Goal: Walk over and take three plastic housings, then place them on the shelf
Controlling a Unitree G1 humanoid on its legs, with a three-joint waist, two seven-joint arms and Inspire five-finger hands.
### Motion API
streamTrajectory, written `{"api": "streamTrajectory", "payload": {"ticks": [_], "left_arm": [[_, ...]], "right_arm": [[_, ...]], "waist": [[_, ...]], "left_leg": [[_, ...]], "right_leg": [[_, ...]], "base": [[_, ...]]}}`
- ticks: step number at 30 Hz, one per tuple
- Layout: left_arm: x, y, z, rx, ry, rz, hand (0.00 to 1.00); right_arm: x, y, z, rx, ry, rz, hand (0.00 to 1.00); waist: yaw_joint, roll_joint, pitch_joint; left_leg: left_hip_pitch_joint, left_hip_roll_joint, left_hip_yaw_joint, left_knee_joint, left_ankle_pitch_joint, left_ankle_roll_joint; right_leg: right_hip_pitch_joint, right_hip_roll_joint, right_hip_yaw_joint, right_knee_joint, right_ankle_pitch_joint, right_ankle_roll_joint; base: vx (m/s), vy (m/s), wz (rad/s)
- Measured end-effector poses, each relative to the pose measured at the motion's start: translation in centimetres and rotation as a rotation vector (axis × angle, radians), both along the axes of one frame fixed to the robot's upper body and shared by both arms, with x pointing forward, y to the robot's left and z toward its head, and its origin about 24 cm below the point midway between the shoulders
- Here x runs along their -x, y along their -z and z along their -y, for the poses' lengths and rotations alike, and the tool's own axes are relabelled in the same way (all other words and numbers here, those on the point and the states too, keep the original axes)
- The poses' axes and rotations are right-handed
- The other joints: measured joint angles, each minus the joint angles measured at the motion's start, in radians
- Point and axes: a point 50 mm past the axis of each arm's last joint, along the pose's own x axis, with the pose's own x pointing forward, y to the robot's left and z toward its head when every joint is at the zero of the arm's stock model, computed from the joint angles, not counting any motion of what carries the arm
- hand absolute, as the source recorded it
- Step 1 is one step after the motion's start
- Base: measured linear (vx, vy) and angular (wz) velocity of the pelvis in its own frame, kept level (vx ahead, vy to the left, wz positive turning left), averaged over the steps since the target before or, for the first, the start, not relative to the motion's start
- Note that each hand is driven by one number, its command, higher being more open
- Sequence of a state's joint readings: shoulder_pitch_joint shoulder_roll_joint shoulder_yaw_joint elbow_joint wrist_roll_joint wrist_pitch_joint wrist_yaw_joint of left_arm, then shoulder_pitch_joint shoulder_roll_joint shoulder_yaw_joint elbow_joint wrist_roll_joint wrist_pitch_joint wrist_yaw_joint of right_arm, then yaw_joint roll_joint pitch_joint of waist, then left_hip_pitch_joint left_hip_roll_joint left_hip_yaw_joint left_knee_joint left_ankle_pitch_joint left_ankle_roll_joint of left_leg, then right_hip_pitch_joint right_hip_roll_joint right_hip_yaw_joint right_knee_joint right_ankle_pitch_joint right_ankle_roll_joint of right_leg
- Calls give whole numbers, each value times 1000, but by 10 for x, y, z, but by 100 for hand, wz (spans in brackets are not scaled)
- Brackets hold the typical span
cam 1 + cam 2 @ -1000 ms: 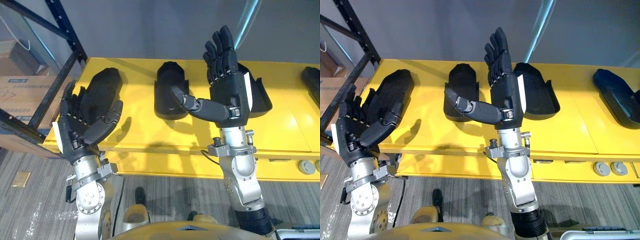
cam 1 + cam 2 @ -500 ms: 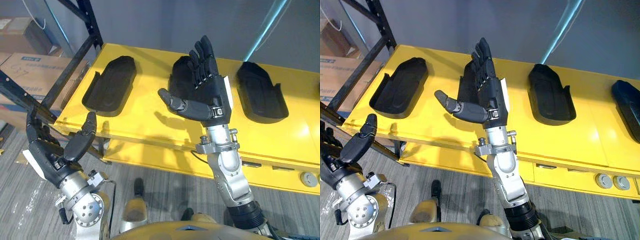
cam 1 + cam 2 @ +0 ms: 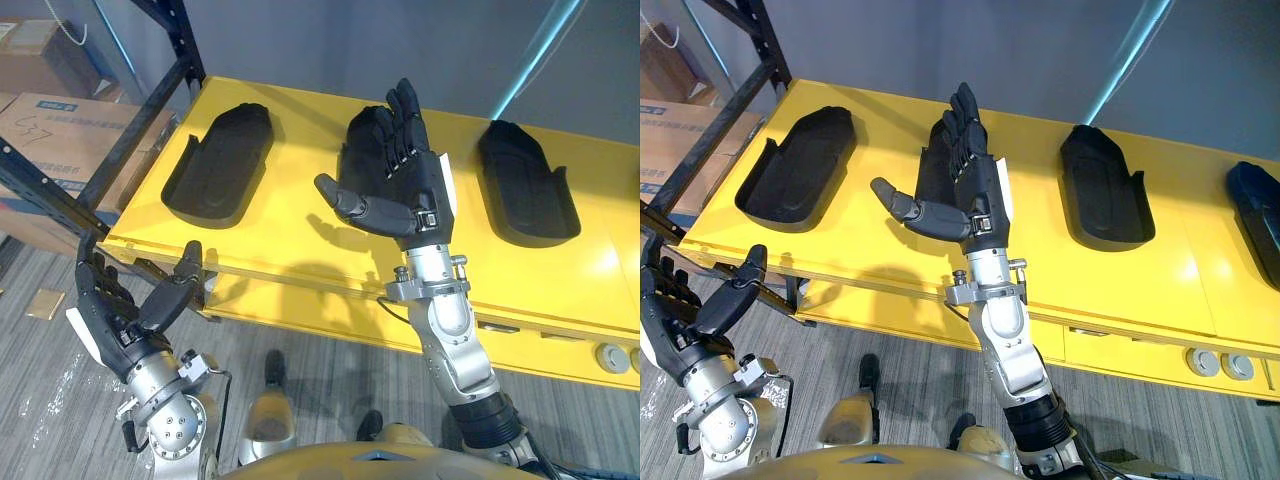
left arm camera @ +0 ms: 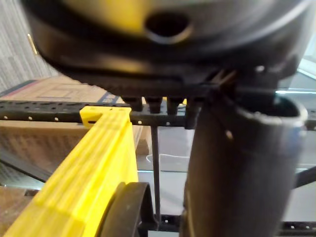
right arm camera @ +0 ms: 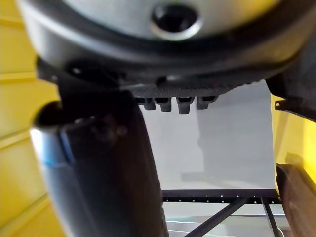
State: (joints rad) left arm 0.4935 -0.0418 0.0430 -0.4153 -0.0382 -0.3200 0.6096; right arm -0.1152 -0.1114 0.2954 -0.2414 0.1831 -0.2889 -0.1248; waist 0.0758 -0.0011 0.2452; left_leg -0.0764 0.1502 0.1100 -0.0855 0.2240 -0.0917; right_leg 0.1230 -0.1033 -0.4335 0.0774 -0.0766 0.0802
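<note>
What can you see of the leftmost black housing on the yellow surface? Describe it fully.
The leftmost housing is a matt black, plastic-looking shell, long and shallow, lying hollow side up. Its far end is rounded and narrower, its near end wider, and its side wall has a step. It lies flat near the left end of the yellow surface, with a gap between it and the next housing. Only the surface touches it.

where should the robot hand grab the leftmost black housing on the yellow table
Probably across its long raised side walls, coming down from above: the leftmost housing lies flat, hollow side up, on the yellow table, so the walls offer a rim to pinch.
</note>
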Motion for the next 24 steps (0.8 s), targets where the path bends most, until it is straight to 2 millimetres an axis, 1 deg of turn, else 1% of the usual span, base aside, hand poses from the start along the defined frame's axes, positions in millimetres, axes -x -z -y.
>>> {"api": "streamTrajectory", "payload": {"ticks": [3, 4, 5, 7, 11, 13, 16, 20, 21, 24], "left_arm": [[-7, -6, 4, 2, 16, 47, 100], [-10, -8, 6, 5, 13, 67, 100], [-11, -9, 6, 6, 13, 71, 100], [-14, -11, 7, 10, 15, 88, 100], [-16, -11, 8, 14, 19, 84, 100], [-19, -11, 8, 18, 27, 85, 100], [-23, -6, 10, 25, 56, 49, 100], [-26, 8, 11, 53, 78, -25, 100], [-26, 12, 11, 67, 79, -39, 100], [-27, 12, 10, 66, 74, -37, 100]], "right_arm": [[0, 1, 2, 10, -3, -2, 100], [1, 2, 1, 17, -16, 0, 100], [1, 2, 1, 18, -18, 0, 100], [2, 3, 1, 24, -26, -2, 100], [2, 5, 2, 27, -26, -14, 100], [2, 5, 2, 28, -28, -15, 100], [2, 6, 1, 33, -32, -21, 100], [1, 4, 5, 34, -26, -19, 100], [1, 4, 8, 28, -20, -18, 100], [3, 0, 14, 10, 0, -3, 100]], "waist": [[-11, 3, 2], [-20, 6, 5], [-21, 6, 7], [-27, 15, 13], [-27, 16, 14], [-28, 16, 14], [-29, 16, 14], [-31, 16, 21], [-36, 16, 23], [-50, 24, 36]], "left_leg": [[6, 2, 4, 0, -1, -1], [13, 3, 12, 0, -3, -3], [15, 3, 14, 0, -4, -3], [16, 6, 27, 0, -7, -6], [16, 13, 46, 0, -9, -9], [17, 14, 50, 0, -5, -3], [17, 15, 57, 1, -5, -3], [30, 17, 75, 1, -7, -4], [32, 17, 78, 1, -8, -5], [33, 18, 82, 0, -15, -6]], "right_leg": [[-1, 0, 4, 7, -2, -2], [-1, -1, 13, 7, -2, -2], [-1, -1, 14, 7, -2, -3], [-7, -2, 28, 8, -4, -7], [-19, 2, 46, 11, -2, -6], [-21, 2, 51, 15, 1, -1], [-28, 1, 60, 21, 1, -1], [-30, 0, 77, 26, 0, -2], [-30, 0, 80, 27, 0, -2], [-33, -1, 84, 31, -1, -3]], "base": [[-17, -18, -7], [-18, -7, -11], [-29, -6, -17], [-23, -3, -16], [3, -17, -14], [29, -25, -9], [30, -19, -7], [13, -13, -12], [-10, -16, -9], [-24, -4, -4]]}}
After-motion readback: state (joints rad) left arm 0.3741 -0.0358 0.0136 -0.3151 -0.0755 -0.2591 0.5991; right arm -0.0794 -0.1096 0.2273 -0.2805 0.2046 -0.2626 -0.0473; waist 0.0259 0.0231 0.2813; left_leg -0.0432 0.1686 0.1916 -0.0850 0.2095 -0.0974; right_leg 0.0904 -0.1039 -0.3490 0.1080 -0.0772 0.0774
